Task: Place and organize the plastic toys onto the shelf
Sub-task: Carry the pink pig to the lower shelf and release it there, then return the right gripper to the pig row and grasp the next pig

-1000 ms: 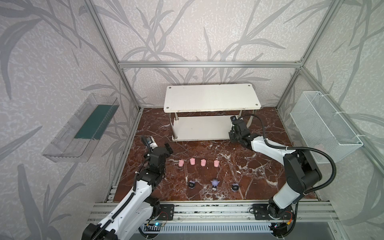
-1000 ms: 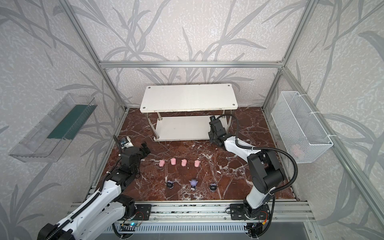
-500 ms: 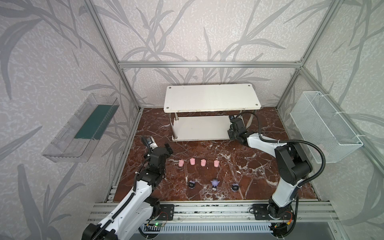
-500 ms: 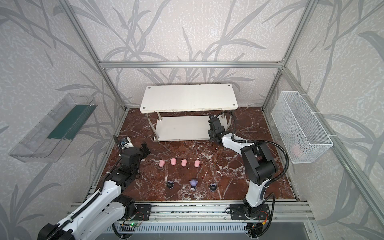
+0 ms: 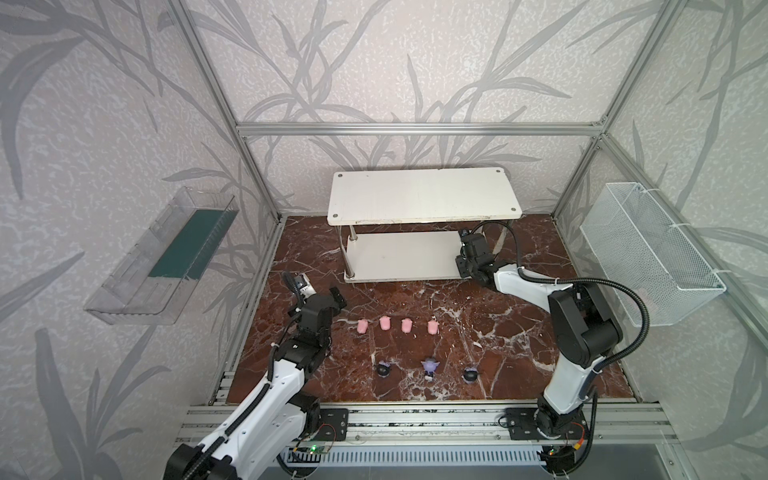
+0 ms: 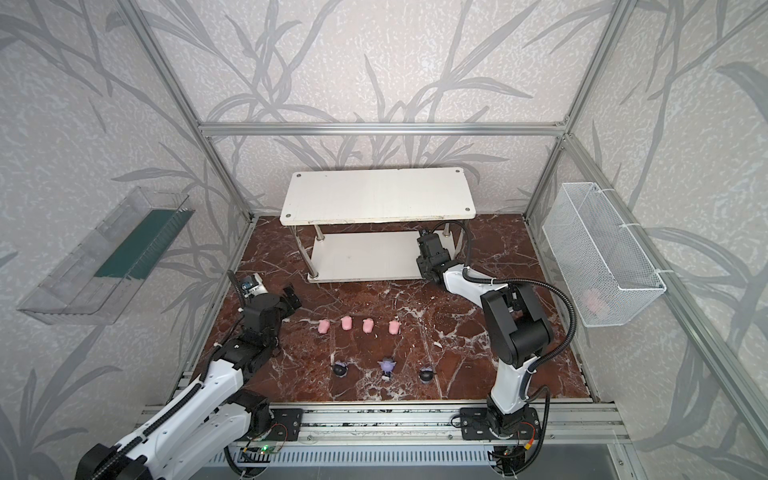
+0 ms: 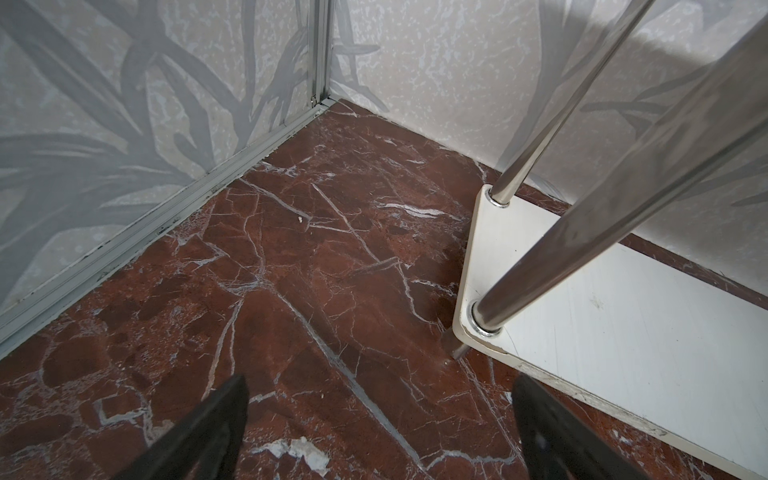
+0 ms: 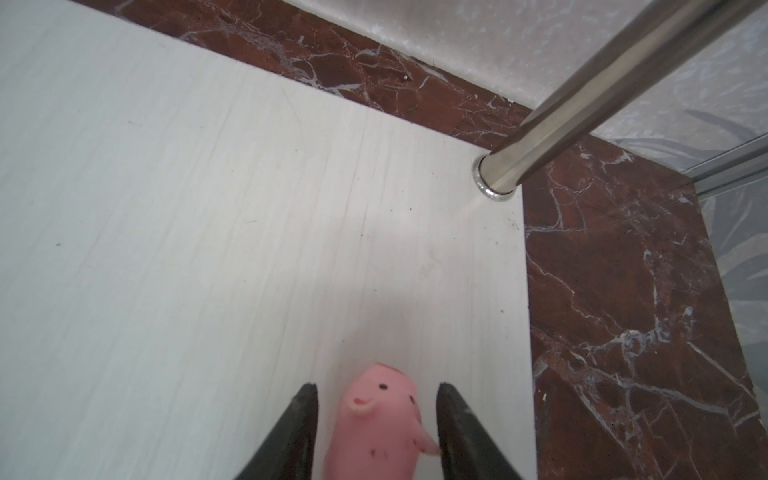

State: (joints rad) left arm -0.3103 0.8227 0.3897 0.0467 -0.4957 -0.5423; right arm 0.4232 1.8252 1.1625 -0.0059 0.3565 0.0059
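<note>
The left gripper hangs low over the floor with its jaws wide and nothing between them, just off the left front corner of the shelf; no toy is near its fingers. To its right, in both top views, four piglets stand in a row on the floor, well apart from either gripper. Nearer the front rail are three figurines: a black one, a lilac one and another black one. The top board of the shelf is bare. At the right end of the lower board, the right gripper reaches in under the top board. Its jaws are slightly parted, with a fifth piglet upright between them on the board, near the right edge and in front of the chrome leg. There is a clear gap between this piglet and one fingertip; on the other side its small limb touches the finger, but the body is not pinched.
</note>
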